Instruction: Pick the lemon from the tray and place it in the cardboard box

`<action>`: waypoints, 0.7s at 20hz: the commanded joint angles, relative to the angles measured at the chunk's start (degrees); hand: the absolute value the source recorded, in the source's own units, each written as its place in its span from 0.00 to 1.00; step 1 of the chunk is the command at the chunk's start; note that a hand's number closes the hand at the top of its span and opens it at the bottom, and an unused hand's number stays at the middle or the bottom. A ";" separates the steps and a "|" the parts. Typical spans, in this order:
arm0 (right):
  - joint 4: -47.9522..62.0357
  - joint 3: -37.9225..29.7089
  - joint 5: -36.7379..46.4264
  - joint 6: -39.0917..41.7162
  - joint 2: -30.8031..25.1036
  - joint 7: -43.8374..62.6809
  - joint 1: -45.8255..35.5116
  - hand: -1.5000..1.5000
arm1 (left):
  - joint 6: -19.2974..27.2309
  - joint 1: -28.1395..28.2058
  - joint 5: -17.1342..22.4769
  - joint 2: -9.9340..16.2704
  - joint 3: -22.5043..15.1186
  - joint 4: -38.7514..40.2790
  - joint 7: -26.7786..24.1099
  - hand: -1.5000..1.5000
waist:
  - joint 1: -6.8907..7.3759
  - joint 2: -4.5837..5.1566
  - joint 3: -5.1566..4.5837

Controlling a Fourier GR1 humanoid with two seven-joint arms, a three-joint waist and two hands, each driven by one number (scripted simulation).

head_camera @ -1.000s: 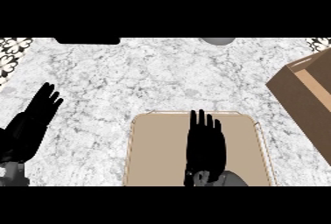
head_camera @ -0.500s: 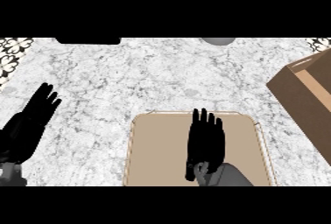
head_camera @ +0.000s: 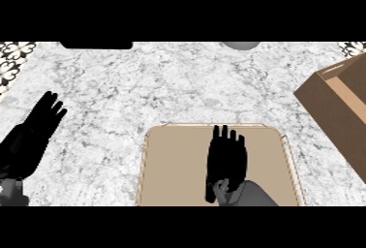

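Lately our right robot hand point(head_camera: 226, 162) has drawn back slightly over the tray point(head_camera: 172, 164), fingers straight, grasping nothing. Lemon unseen, perhaps beneath it. Cardboard box point(head_camera: 336, 106) waits right; left robot hand point(head_camera: 32, 135) rests, relaxed.

Single head view, looking steeply down on the marble counter point(head_camera: 178, 87) from the robot's own side. Near edge of frame sits above the forearms; far edge reaches the counter's back. Close enough that the tray point(head_camera: 172, 164) fills the near centre and the cardboard box point(head_camera: 340, 106) is cut off at right. No second view to overlap.
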 commanded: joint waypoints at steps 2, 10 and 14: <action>2.46 1.16 -0.82 1.56 1.41 14.49 -0.44 0.00 | 0.15 -0.01 -0.82 -0.74 -0.17 -0.36 -0.30 0.50 | -0.12 0.00 0.04; 1.07 2.22 -1.30 0.84 1.41 14.64 1.04 0.00 | 1.84 0.58 -3.35 -3.12 -1.68 -0.86 -0.72 0.50 | -0.37 -0.08 0.04; 4.10 0.89 -0.26 0.10 1.41 13.02 0.62 0.00 | -1.69 0.80 -0.24 -0.09 1.64 -1.15 0.73 0.50 | -0.03 0.02 0.05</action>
